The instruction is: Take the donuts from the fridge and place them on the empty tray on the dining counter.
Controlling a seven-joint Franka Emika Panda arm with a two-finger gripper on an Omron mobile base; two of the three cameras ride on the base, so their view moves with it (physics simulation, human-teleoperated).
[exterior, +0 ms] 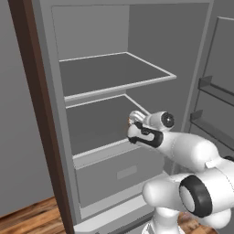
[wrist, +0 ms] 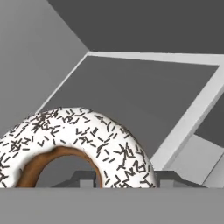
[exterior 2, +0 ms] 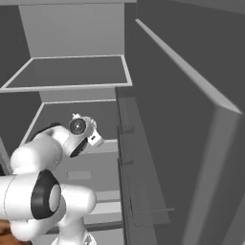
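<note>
Gripping the white-iced donut (wrist: 74, 144), by the look of it: in the hand view it is sitting right at the hand (wrist: 127, 178), ring standing up, sprinkled icing facing the camera, one dark fingertip (wrist: 168, 178) showing just beside its right edge and the other tip just inside the ring's hole. Jaws are standing at a middling width that fits a pinch across the ring's right side, so I am reading it as held, though the actual pad contact is hidden under the donut.

Donut is sitting inside the fridge (exterior: 55, 137), over the lower shelf (wrist: 144, 100), near that shelf's front lip. In the left base view the hand (exterior: 135, 118) is reaching in just above that shelf, with the upper shelf (exterior: 114, 73) above it and the bottom drawer (exterior: 119, 173) below. In the right base view the hand (exterior 2: 79, 119) is sitting at the same shelf level, the open door (exterior 2: 191, 143) hanging off to the right.

Step in hand: picking the last donut, so the task is looking late. I cannot tell where the chocolate one is.

Next move is calling for a straight pull back out of the fridge, clearing the shelf lip and the door, keeping the pinch firm since a ring held by one side could swing or slip.
</note>
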